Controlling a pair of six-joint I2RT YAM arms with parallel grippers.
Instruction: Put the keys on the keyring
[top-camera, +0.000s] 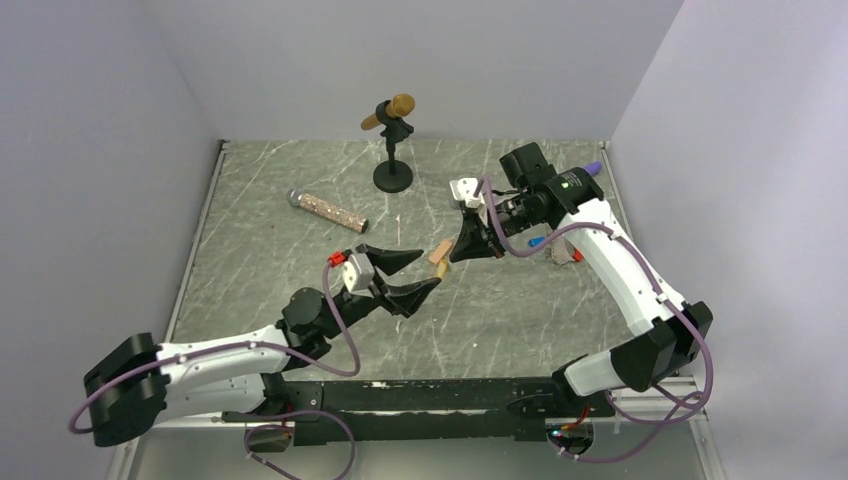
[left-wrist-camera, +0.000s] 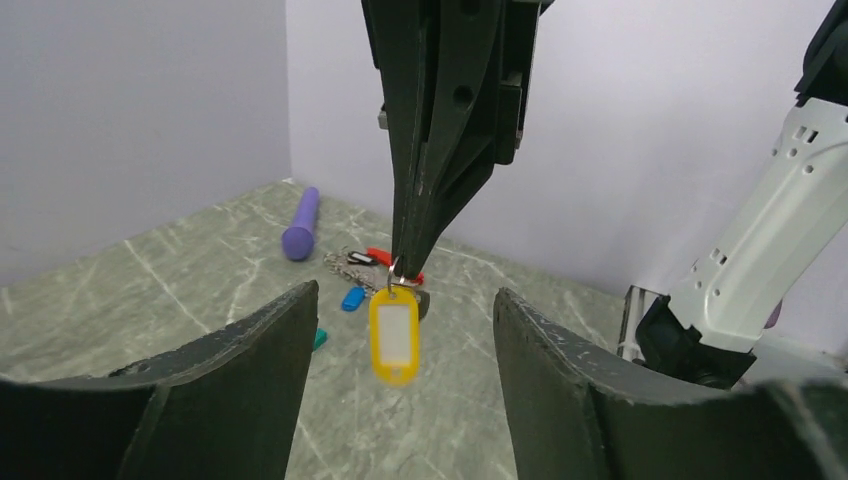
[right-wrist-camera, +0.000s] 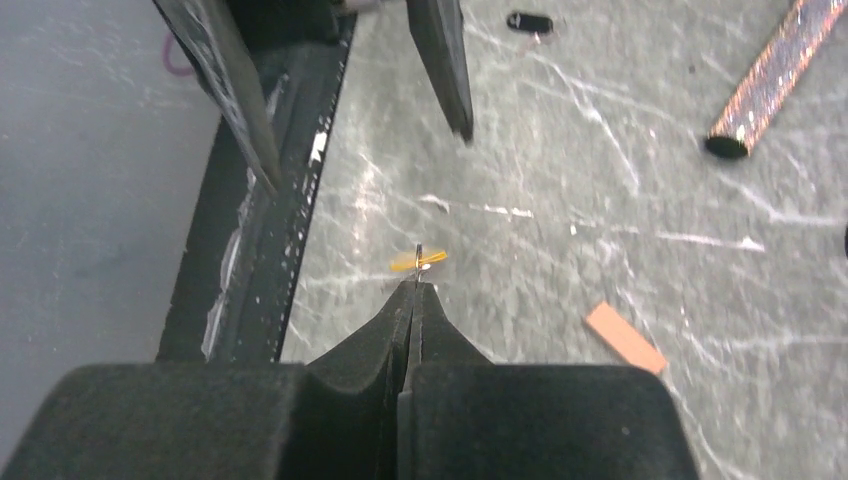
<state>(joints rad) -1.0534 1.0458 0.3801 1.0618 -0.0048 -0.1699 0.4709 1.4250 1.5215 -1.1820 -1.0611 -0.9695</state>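
A grey marble-patterned table (top-camera: 260, 270) stands between plain pale walls (top-camera: 100, 150). Near its far edge there is a small black stand (top-camera: 393, 176), and it carries a brown microphone (top-camera: 390, 111) that is tilted. To the left of the stand, a glittery stick (top-camera: 328, 209) with a silver end lies flat on the table. A salmon-orange block (top-camera: 440, 250) lies near the middle. A purple stick (left-wrist-camera: 301, 223) lies close to the far right corner. Nearer in that view is a teal block (left-wrist-camera: 319, 339), of which only a corner shows.

one yellow-tagged key (left-wrist-camera: 396, 335), one blue-tagged key (left-wrist-camera: 352, 298), one purple stick (left-wrist-camera: 301, 222), one salmon block (right-wrist-camera: 625, 338).
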